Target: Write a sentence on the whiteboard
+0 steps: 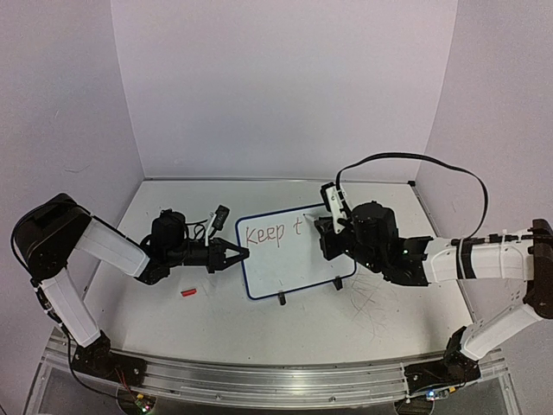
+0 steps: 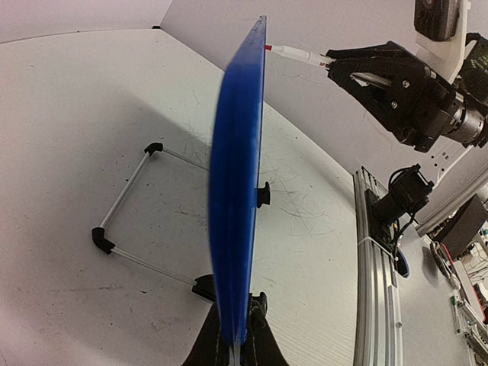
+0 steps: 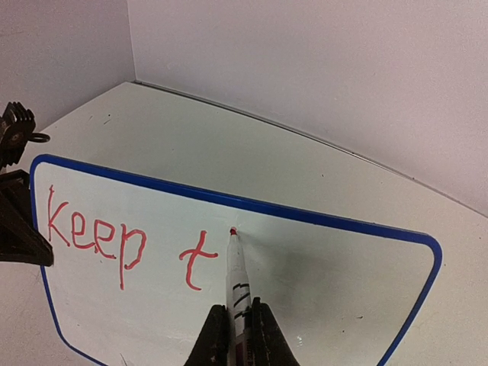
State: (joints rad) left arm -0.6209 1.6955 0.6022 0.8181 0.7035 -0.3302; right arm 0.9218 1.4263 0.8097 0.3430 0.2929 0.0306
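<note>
Whiteboard (image 1: 294, 259) is pinched at its left edge by the left gripper (image 2: 235, 339), jaws closed tight on the dark-blue rim, so the wrist view sees the panel edge-on. The right gripper (image 3: 238, 324) is likewise closed, clamped around a white marker (image 3: 237, 278) that points up and away from the fingers, its red tip at the writing face just right of the last letter; contact cannot be confirmed. The sentence (image 3: 95, 240) in thin red strokes reads only "Keep t" along the upper left of the face. Two black clip feet (image 1: 281, 300) prop the board near the middle of the scratched white table (image 1: 389, 324), with a wire stand (image 2: 126, 200) behind it. A small red piece (image 1: 188, 294) lies on the table near the left arm
</note>
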